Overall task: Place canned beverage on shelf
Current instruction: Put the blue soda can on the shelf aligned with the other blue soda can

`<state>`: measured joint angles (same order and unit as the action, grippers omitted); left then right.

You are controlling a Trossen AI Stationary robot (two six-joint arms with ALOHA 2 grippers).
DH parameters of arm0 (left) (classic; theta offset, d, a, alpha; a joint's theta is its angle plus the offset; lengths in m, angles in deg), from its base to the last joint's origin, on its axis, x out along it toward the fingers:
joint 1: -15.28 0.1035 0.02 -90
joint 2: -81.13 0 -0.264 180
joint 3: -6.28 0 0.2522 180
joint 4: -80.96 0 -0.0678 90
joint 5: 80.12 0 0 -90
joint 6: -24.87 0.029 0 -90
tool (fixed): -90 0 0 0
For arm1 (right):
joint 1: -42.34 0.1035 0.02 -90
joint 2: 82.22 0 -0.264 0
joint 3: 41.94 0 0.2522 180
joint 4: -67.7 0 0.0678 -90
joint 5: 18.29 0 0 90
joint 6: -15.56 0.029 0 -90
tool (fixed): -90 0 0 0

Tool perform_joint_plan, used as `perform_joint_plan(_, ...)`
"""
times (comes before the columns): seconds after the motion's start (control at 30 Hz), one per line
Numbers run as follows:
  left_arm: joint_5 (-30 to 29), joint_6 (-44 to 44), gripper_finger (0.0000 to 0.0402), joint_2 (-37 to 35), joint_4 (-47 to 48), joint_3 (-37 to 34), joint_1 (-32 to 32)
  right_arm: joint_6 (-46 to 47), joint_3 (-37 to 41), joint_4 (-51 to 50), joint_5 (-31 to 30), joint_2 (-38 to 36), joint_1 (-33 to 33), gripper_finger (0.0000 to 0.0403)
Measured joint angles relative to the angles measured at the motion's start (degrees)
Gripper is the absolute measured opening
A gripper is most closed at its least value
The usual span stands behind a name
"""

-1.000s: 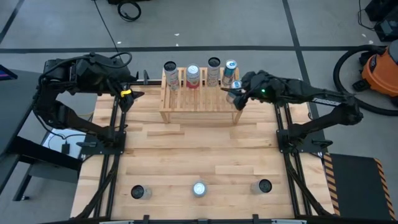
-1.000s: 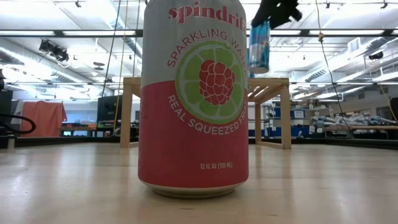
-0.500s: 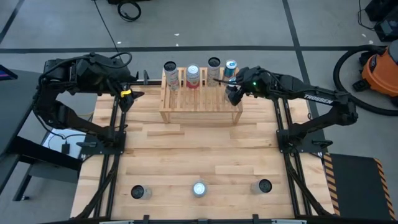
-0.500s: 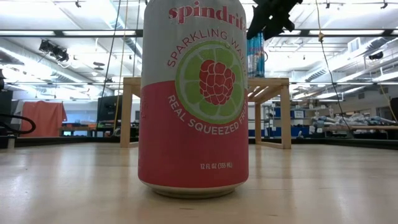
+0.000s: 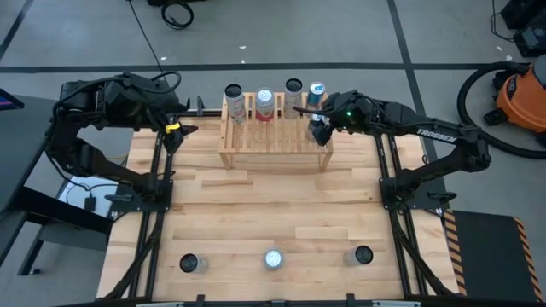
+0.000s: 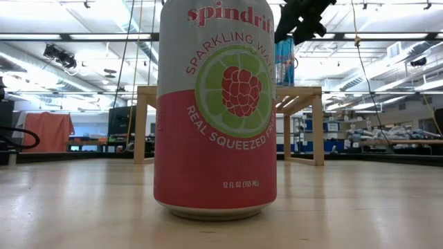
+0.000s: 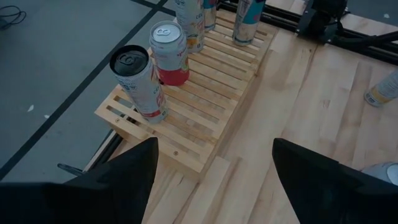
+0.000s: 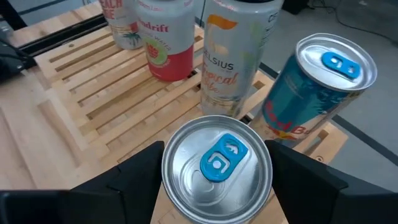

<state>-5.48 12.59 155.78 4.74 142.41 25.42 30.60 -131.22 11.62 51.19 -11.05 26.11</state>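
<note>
right pincer (image 5: 319,130): open around blue can (image 8: 217,163), unmoved since half a second ago | can: upright at shelf's (image 5: 273,136) 3 o'clock end | left pincer (image 7: 211,180): released, bench's (image 5: 273,213) 10 o'clock corner

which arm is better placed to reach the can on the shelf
Right. The right gripper is already open around the blue-tabbed can upright on the shelf, beside the Red Bull can. The left gripper waits off the shelf's other end.
</note>
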Motion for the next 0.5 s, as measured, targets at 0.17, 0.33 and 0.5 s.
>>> perform_joint_plan(0.17, 0.0, 0.0, 0.0318, 0.0, 0.0, 0.0, 0.0, 0.0, 0.0, -0.1, -1.0, 0.0, 0.0, 0.0280)
perform_joint_plan(0.33, 0.0, 0.0, 0.0318, 0.0, 0.0, 0.0, 0.0, -0.6, 0.0, 0.4, -1.1, 0.0, 0.0, 0.0281)
perform_joint_plan(0.5, 0.0, -0.1, 0.0318, 0.0, 0.0, 0.0, 0.0, -2.0, -0.4, 1.8, -1.0, 0.0, 0.0, 0.0282)
